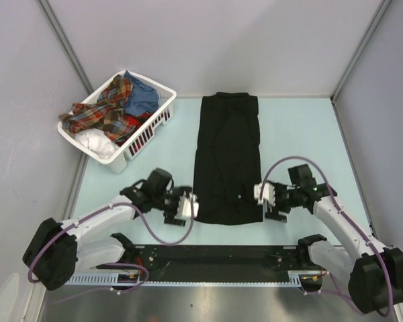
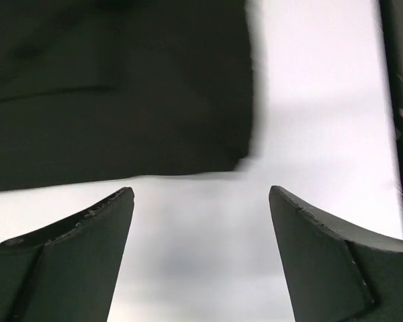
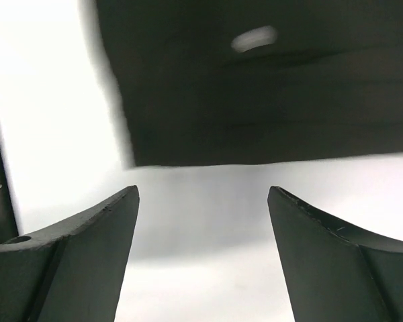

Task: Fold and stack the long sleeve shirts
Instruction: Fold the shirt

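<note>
A black long sleeve shirt [image 1: 228,157] lies flat on the table as a long narrow folded strip, running from near to far. My left gripper [image 1: 188,204] stands open just left of its near left corner, with only bare table between the fingers; the shirt's corner [image 2: 121,94] fills the upper left of the left wrist view. My right gripper [image 1: 265,198] is open just right of the near right corner, and the black cloth [image 3: 269,87] lies a little beyond its fingertips. More shirts, red-orange plaid [image 1: 104,111], blue [image 1: 141,99] and white [image 1: 94,142], are heaped in a basket.
A white slatted basket [image 1: 148,131] sits at the far left of the pale table. Grey walls close in at left, right and back. A black rail [image 1: 215,258] with the arm bases runs along the near edge.
</note>
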Controlling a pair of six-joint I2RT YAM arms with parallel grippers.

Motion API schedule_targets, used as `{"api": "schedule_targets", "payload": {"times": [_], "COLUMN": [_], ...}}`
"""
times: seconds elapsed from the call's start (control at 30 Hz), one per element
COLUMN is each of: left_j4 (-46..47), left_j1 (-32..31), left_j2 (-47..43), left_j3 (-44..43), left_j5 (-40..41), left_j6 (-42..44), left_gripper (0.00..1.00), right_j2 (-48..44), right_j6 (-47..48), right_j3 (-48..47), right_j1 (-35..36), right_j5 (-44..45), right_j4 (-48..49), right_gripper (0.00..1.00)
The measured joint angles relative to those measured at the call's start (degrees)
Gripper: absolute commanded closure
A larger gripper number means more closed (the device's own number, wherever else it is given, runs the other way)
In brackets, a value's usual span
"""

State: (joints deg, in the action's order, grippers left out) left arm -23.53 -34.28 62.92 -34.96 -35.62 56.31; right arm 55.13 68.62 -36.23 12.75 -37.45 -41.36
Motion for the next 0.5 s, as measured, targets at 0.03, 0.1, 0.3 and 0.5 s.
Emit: {"api": "schedule_targets", "payload": {"times": [0.03, 0.1, 0.3, 0.5], "left_j4": [1.42, 4.09, 18.88, 30.49], "left_j1": [-2.23, -7.13, -15.06, -16.76], "left_j2": [0.0, -0.07, 2.73, 9.22], "left_j3": [3.58, 9.09, 12.5, 12.17], "left_j5": [1.77, 5.2, 12.63, 17.55], "left_j6": [1.64, 3.93, 7.13, 8.85], "left_gripper": [0.12, 0.12, 0.14, 0.4], "right_j2": [0.09, -1.4, -5.01, 2.75], "right_j6": [2.45, 6.27, 12.35, 12.96], "right_j3": [2.89, 7.76, 14.1, 14.64], "right_j1": [1.53, 5.7, 16.46, 19.91], "right_j5": [1.38, 3.85, 8.63, 12.48], "right_j4": [-0.2, 0.09, 5.11, 21.05], "right_gripper": [0.15, 0.13, 0.17, 0.59]}}
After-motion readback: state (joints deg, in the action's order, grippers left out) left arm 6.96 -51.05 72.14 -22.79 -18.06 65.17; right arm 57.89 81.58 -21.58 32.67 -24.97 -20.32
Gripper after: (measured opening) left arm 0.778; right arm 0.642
